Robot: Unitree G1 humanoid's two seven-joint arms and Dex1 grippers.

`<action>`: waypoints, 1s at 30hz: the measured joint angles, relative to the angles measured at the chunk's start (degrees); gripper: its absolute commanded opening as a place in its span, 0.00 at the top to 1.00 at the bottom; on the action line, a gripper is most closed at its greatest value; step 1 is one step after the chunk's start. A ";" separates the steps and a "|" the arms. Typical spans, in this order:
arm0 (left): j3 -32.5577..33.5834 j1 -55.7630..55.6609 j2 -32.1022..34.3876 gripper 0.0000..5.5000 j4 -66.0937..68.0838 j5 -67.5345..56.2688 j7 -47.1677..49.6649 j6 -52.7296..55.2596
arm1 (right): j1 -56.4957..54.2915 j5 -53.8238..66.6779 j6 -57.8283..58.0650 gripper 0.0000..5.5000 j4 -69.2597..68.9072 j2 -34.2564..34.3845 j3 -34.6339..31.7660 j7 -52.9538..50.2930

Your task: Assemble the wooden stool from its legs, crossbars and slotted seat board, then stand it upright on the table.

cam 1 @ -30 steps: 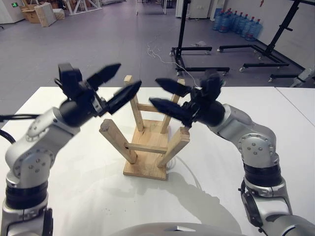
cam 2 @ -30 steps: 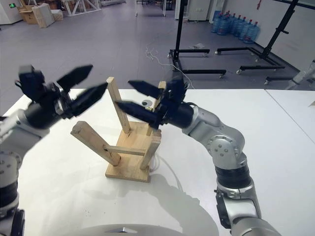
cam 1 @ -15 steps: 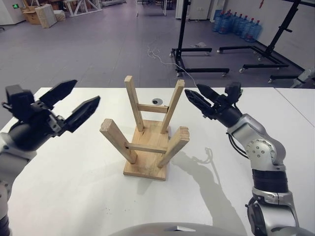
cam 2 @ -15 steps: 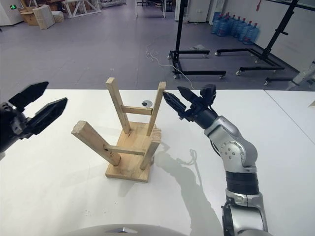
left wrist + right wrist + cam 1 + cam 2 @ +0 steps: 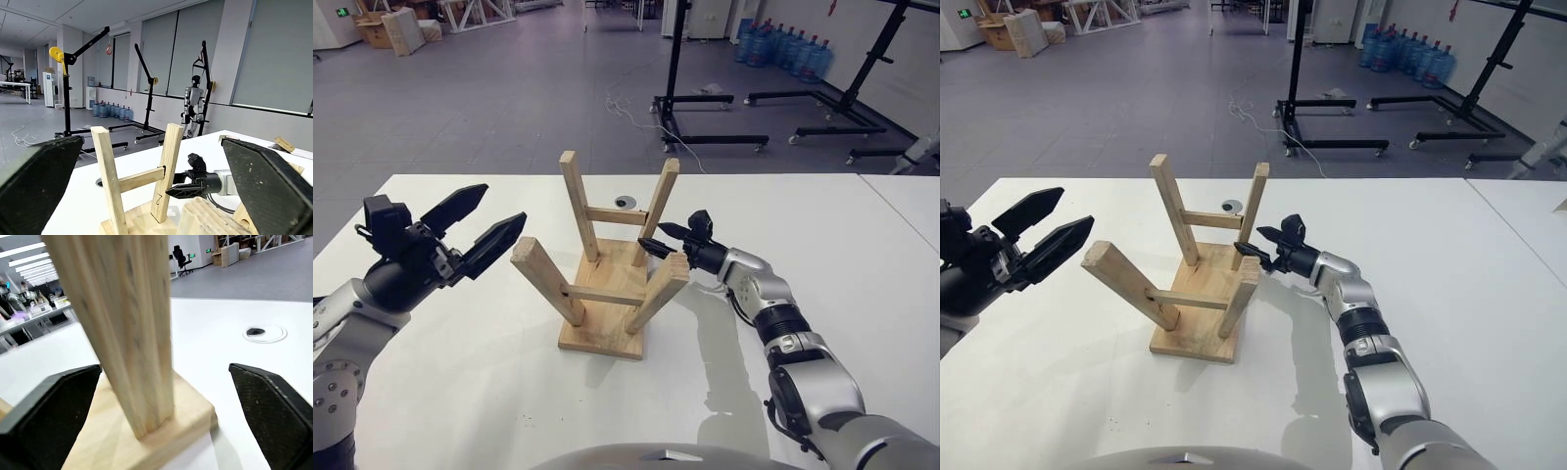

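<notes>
The wooden stool (image 5: 604, 284) rests upside down on the white table, its seat board (image 5: 600, 335) flat and its legs splayed upward, joined by crossbars (image 5: 617, 214). My right gripper (image 5: 652, 235) is open low at the far right leg (image 5: 128, 328), one finger (image 5: 54, 416) on each side of it, just above the seat board (image 5: 168, 428). My left gripper (image 5: 503, 203) is open and hangs in the air to the left of the stool, apart from the near left leg (image 5: 546, 279). In the left wrist view its fingers (image 5: 36, 188) frame the two far legs (image 5: 166, 171).
A round cable port (image 5: 625, 203) sits in the table behind the stool. The table's left edge (image 5: 352, 220) runs near my left arm. Black wheeled stands (image 5: 705, 108) and water bottles (image 5: 783, 44) are on the floor beyond the table.
Both grippers pulled away from above the stool. Then my right gripper came down and in to the base of the far right leg. My left gripper drifted back toward the stool.
</notes>
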 measured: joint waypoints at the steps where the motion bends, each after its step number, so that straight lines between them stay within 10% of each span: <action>1: -0.04 -0.43 0.04 0.06 0.17 0.07 -0.37 -0.01 | -0.94 -1.24 -1.40 0.13 2.27 0.14 0.00 0.80; 8: -1.07 -0.85 0.12 0.06 0.81 1.68 -1.52 0.00 | -4.99 -6.12 -7.73 0.13 11.75 3.46 0.11 5.21; 23: -3.75 -3.16 0.15 0.06 1.94 6.45 -1.26 -0.02 | -6.53 -7.47 -6.77 0.60 12.98 4.13 -2.06 14.00; 30: -5.24 -7.46 1.33 0.06 4.92 9.79 -1.89 -0.25 | -0.22 -8.38 -5.60 0.61 2.03 3.45 -0.01 15.25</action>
